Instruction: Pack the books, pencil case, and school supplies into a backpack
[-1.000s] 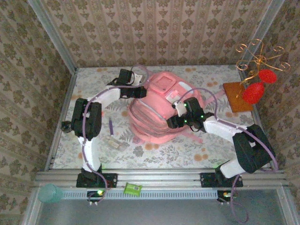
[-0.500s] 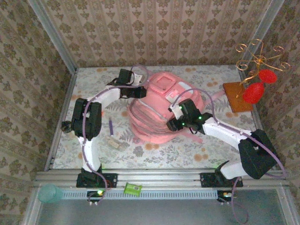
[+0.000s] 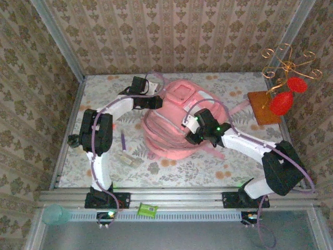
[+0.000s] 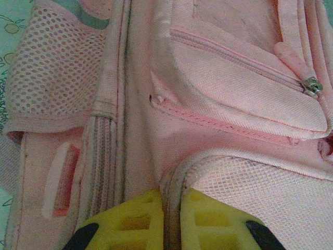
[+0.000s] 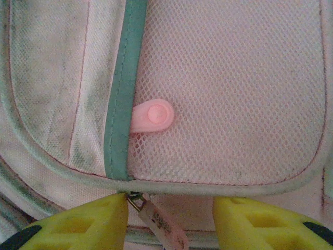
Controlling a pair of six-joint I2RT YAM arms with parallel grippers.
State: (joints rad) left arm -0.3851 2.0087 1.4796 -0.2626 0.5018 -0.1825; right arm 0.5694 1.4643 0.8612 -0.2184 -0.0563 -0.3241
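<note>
1. Centre of the overhead view: find the large soft pink fabric backpack, lying flat on the table with pockets facing up, probably so the zips can be reached from above. Cannot tell from here whether any pocket is open.
2. Upper left edge of the bag: note the left gripper, pinched tight on a raised fabric seam in its wrist view, likely anchoring the soft bag against a pull from the other side.
3. Just right of frame centre: note the right gripper, jaws part-way apart astride a pale pink zip pull low in its wrist frame, beside the left-hand finger. Seems lined up to pinch it, with nothing gripped yet.
4. Left of the bag, well apart from it: spot the thin purple pen and, below it, the small pale beige block, both on the table, not yet packed.
</note>
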